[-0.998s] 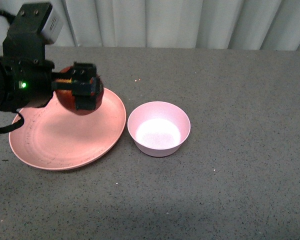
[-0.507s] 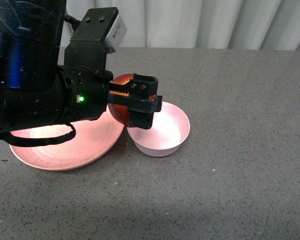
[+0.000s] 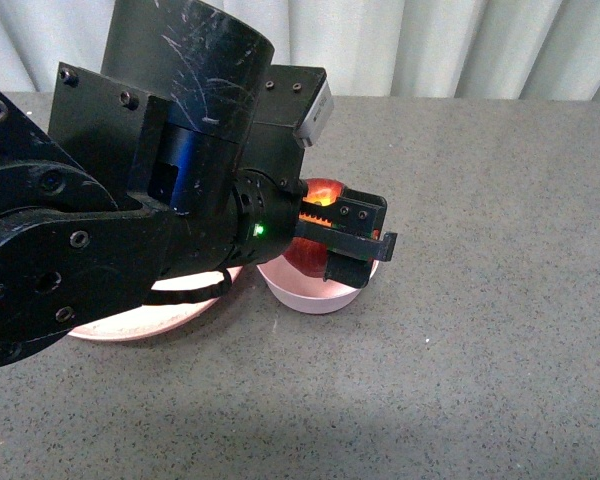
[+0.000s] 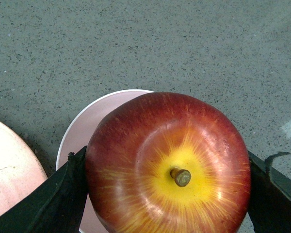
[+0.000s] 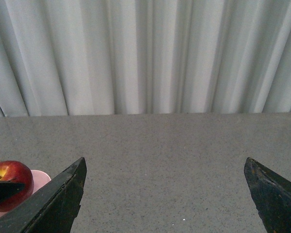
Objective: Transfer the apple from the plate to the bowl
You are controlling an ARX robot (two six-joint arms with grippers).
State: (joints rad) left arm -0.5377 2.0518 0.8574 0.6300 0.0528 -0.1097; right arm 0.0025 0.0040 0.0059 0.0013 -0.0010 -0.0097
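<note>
The bowl (image 3: 320, 297) lies directly beneath our left gripper (image 3: 342, 232), which clamps the apple (image 4: 167, 165) stem-up; we judge the release goes straight down. The plate (image 3: 120, 322) lies left. Well to the right, our right gripper (image 5: 165, 194) gapes wide, empty.

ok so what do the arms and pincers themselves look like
The left arm is matte black: a fat, scratched cylinder, boxy links with round bolt heads, a small green light, a black cable looped beneath and a silver-grey box near the wrist. The left pincer has black fingers. The right pincer shows only two black wedge-shaped fingers.
</note>
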